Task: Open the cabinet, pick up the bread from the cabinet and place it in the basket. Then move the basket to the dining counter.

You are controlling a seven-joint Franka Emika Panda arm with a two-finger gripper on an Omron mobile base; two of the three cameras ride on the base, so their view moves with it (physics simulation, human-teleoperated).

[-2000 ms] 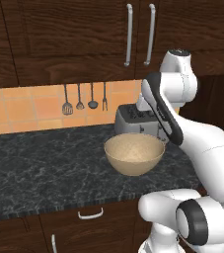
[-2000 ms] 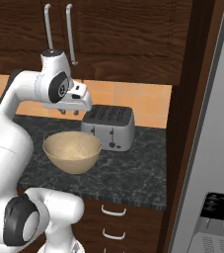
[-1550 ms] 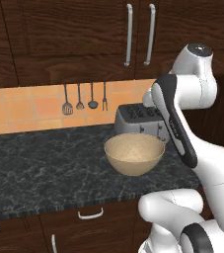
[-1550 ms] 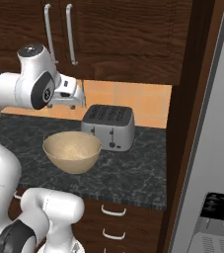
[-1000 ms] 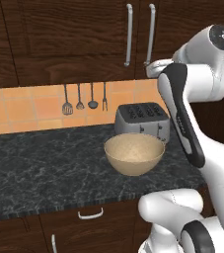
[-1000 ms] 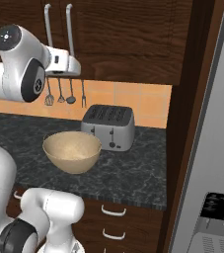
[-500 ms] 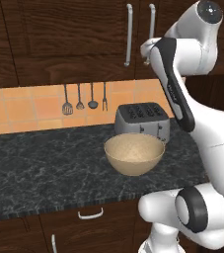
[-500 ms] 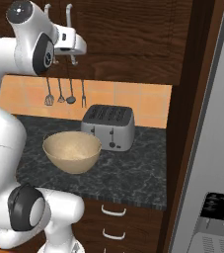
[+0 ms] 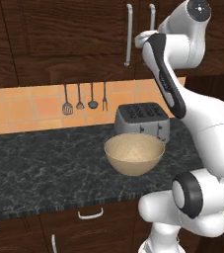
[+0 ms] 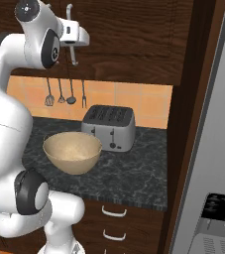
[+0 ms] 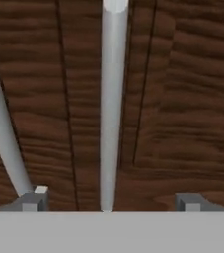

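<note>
**Tool lined up on cabinet handle**

Tan woven basket [image 9: 133, 154] sits on the black worktop [image 9: 44, 168], by the toaster [image 9: 142, 120]. Tool [image 11: 109, 201] spread open, handle [image 11: 112, 99] between its tips. Cabinet [image 11: 182, 89]: dark wood grain, shut. Handle looks stiff, probably slick; grip low.

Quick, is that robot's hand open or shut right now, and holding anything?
The hand is open, holding nothing; its fingertips straddle a cabinet handle.
</note>
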